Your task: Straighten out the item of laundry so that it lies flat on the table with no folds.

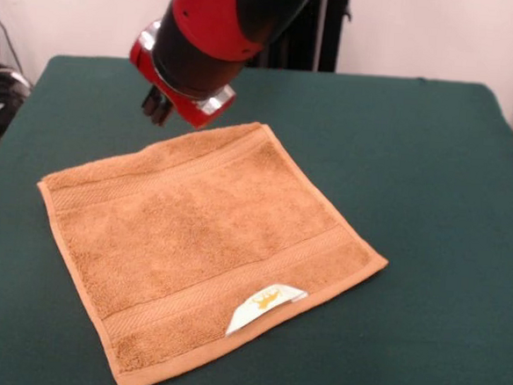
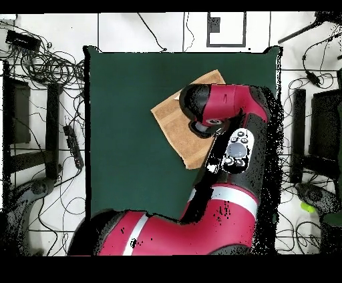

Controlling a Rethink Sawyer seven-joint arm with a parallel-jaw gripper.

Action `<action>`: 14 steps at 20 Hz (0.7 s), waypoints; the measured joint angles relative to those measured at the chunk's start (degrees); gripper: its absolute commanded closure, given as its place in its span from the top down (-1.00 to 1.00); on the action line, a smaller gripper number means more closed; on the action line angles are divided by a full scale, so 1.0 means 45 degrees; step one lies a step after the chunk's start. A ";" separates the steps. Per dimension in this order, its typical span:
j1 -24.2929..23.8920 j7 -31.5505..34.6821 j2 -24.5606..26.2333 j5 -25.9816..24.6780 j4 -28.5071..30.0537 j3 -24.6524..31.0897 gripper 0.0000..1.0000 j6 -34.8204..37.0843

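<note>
The item of laundry (image 1: 209, 238), an orange-tan towel with woven bands, lies spread out and turned at an angle on the green table (image 1: 417, 168). No fold shows on it. Its white label with a yellow mark (image 1: 266, 303) sits at the near hem. My gripper (image 1: 157, 106) hangs under the red arm, just past the towel's far edge and above the cloth, holding nothing that I can see. In the overhead view the arm covers much of the towel (image 2: 172, 120) and hides the gripper; the table (image 2: 127, 120) shows to the left.
Cables and dark equipment (image 2: 40, 67) lie on the floor round the table. The red arm (image 2: 227, 113) reaches over the table's right part in the overhead view.
</note>
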 measured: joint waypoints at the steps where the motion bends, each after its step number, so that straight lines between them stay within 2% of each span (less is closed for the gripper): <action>1: -0.0132 0.0000 -0.0029 -0.0140 0.0000 -0.0002 -1.00 0.0000; 9: -0.1131 0.0000 -0.0069 -0.0787 0.0000 0.0004 -1.00 0.0000; 14: -0.1310 0.0000 -0.0050 -0.0790 0.0002 0.0026 -1.00 0.0000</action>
